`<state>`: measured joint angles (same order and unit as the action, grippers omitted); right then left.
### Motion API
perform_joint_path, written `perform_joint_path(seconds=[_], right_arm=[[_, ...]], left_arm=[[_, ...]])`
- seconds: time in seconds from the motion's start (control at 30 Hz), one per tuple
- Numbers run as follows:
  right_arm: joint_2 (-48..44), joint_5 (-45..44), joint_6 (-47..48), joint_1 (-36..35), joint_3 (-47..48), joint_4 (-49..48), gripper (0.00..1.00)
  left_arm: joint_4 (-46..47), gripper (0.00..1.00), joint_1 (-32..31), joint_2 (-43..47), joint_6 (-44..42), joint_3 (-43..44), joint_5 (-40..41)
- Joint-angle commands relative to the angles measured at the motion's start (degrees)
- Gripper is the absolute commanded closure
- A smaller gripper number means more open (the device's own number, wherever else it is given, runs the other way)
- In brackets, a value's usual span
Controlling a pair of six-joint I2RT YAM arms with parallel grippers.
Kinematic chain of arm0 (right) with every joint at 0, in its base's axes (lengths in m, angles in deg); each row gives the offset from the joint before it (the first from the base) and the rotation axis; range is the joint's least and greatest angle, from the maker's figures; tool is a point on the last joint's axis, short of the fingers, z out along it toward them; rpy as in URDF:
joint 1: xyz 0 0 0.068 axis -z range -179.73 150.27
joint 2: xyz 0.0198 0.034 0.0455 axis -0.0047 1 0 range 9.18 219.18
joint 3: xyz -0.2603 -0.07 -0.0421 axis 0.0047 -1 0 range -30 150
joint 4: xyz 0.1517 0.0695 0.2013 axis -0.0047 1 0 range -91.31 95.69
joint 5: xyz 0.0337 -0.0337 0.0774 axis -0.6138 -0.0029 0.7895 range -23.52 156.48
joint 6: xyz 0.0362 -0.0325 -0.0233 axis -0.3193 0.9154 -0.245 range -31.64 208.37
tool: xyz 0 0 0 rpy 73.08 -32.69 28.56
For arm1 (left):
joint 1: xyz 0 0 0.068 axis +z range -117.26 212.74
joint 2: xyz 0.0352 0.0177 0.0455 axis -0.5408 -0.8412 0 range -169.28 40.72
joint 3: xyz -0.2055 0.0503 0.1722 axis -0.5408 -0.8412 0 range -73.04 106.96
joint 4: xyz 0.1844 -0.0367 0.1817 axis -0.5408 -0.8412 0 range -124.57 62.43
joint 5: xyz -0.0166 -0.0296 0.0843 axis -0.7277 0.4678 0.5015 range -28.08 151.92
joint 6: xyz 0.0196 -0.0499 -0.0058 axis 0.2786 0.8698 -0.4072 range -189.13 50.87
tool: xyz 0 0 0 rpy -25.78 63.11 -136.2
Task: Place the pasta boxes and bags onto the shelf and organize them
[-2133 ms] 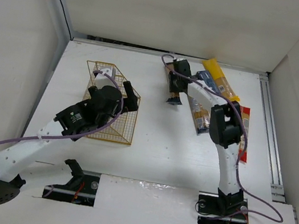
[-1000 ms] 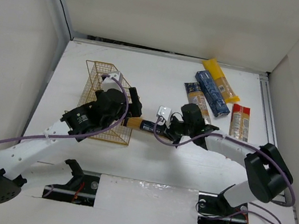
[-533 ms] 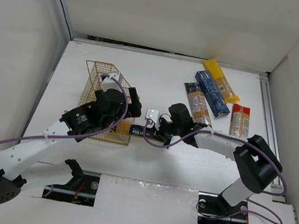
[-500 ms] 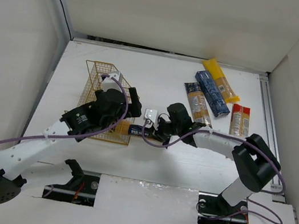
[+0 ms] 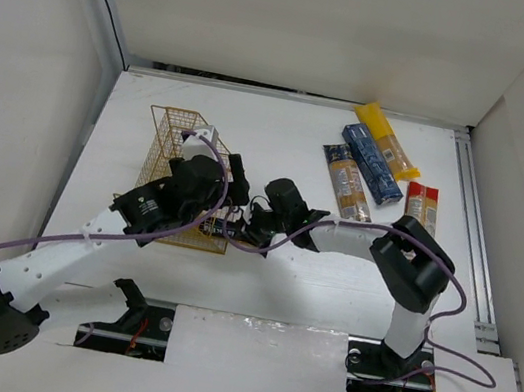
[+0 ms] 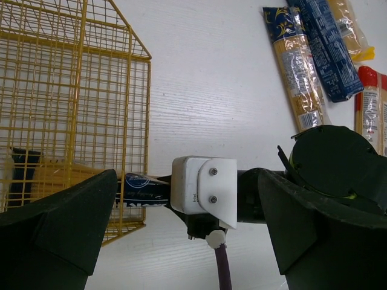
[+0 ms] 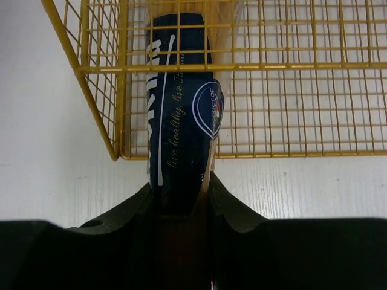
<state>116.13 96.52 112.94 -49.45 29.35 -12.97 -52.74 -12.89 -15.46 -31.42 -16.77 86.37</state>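
My right gripper (image 7: 181,199) is shut on one end of a long orange-yellow pasta pack with a dark blue label (image 7: 181,109). The pack's far end reaches through the open side of the gold wire shelf (image 7: 290,90). From above, the right gripper (image 5: 242,225) sits at the shelf's (image 5: 173,135) near right corner. My left gripper (image 6: 187,241) hovers open above that spot with nothing between its fingers; below it the pack (image 6: 142,190) enters the shelf (image 6: 66,90). My left gripper (image 5: 230,191) covers much of the shelf from above.
At the back right lie a clear-and-blue bag (image 5: 348,183), a dark blue box (image 5: 371,163), a yellow bag (image 5: 387,137) and a shorter red-orange pack (image 5: 421,209). White walls close in the table on three sides. A purple cable hangs from the right wrist camera (image 6: 202,193).
The right arm has swept left across the table with the pack, sliding its far end deeper into the shelf. The left arm has stayed over the shelf.
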Motion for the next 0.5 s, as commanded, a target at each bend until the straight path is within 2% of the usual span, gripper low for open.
perform_joint_path(seconds=[0.0,0.03,0.07,0.13,0.17,0.2,0.27,0.33,0.47], right_arm=[[-0.88,5.19,-2.43,-0.65,4.28,-11.98,0.75],[-0.87,5.20,-2.43,-0.65,4.28,-11.98,0.66],[-1.40,5.20,-2.43,-0.65,4.28,-11.98,0.49],[-2.89,2.68,-2.43,-0.65,2.70,-11.98,0.32],[-3.94,0.56,-1.73,-0.65,1.92,-11.29,0.20],[-6.65,-1.89,-1.12,-0.65,0.34,-9.54,0.15],[-9.73,-7.86,-1.11,1.44,-1.42,-7.51,0.10],[-14.13,-9.99,-2.07,4.26,-3.53,-3.65,0.08],[-20.29,-12.98,-4.88,14.71,-6.44,2.85,0.05]], left_arm=[[0.38,0.00,0.10,-0.24,-0.89,2.18,0.78],[0.38,0.00,0.10,-0.24,-0.89,2.18,0.78],[0.91,0.00,0.10,-0.24,-0.89,2.18,0.78],[0.91,0.00,0.10,-0.85,-0.89,2.18,0.78],[1.61,0.00,0.10,-1.38,-0.89,2.18,0.78],[1.61,0.00,0.10,-1.39,-0.89,2.18,0.26],[2.14,0.00,0.10,-2.61,-0.89,2.70,0.25],[2.14,0.00,0.10,-3.31,-0.89,2.70,0.25],[4.24,0.00,0.10,-4.64,-1.58,3.23,-0.62]])
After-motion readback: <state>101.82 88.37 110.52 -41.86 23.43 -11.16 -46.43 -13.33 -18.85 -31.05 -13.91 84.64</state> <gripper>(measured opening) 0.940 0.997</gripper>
